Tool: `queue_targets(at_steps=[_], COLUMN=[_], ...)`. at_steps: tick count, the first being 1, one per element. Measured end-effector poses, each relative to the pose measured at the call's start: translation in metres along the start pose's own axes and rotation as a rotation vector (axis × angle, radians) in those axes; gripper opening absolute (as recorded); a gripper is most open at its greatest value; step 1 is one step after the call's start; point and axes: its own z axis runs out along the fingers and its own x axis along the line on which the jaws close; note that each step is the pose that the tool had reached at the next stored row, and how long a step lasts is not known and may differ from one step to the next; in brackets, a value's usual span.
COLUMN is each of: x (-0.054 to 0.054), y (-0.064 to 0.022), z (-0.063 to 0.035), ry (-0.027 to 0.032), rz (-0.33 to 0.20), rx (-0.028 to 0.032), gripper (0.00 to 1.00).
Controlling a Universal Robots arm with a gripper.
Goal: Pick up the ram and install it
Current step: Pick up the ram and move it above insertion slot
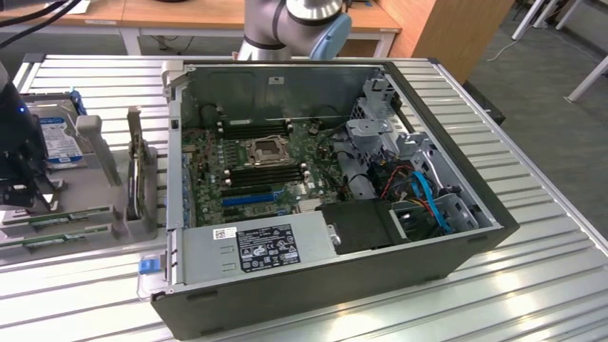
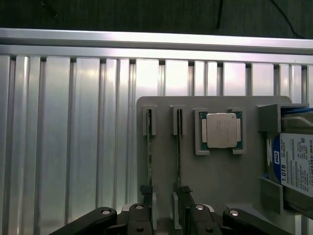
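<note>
Two ram sticks stand on edge in slots of a grey holder tray [image 2: 166, 112]; in the wrist view they are thin green strips, one ram [image 2: 178, 152] and another ram [image 2: 148, 152]. In the exterior view the ram sticks [image 1: 59, 215] lie at the exterior view's left, just below my gripper [image 1: 21, 187]. My gripper [image 2: 167, 219] hovers over the tray's end, open, holding nothing. One stick runs toward the gap between the fingers [image 2: 141, 218]; the other lines up with a finger. The open computer case [image 1: 323, 178] shows its motherboard [image 1: 261, 160] with dark memory slots.
On the same tray lie a square silver processor chip [image 2: 221, 129] and a hard drive with a blue label [image 2: 295, 166]. The case stands on a slatted aluminium table [image 1: 532, 285]. The arm's base [image 1: 285, 25] rises behind the case. A power supply [image 1: 261, 246] fills the case's near corner.
</note>
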Motion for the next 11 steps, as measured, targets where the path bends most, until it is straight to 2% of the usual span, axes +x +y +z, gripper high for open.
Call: queue_targets(at_steps=[11], x=[0.002], y=[-0.0008], z=[0.0180], ry=[0.0000], rz=[0.000], rx=[0.0000], gripper=[0.35])
